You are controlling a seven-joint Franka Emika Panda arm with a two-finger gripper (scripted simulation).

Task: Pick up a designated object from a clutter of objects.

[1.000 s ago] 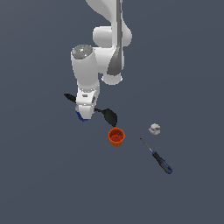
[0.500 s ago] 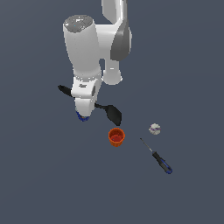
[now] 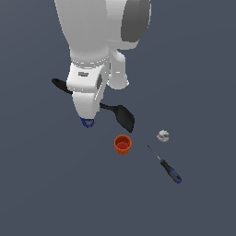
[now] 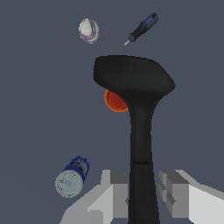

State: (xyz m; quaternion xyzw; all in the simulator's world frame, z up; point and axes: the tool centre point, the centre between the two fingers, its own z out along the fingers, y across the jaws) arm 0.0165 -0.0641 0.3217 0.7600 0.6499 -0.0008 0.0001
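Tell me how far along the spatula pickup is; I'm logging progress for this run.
Done: the end effector has reached the black spatula, with a finger on each side of its handle. In hand: the grasp; the fingers clamp the handle, and it has left the surface. Under way: a clear lift away from the orange cup, blue-and-white can, ball and screwdriver.

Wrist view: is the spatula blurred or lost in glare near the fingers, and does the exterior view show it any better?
Wrist view: spatula is flat, featureless black but sharp-edged, with no glare; the blade hides part of the orange cup, and the gripper fingers straddle the handle. Exterior view: even, shadowless render; the arm covers the spatula's middle.
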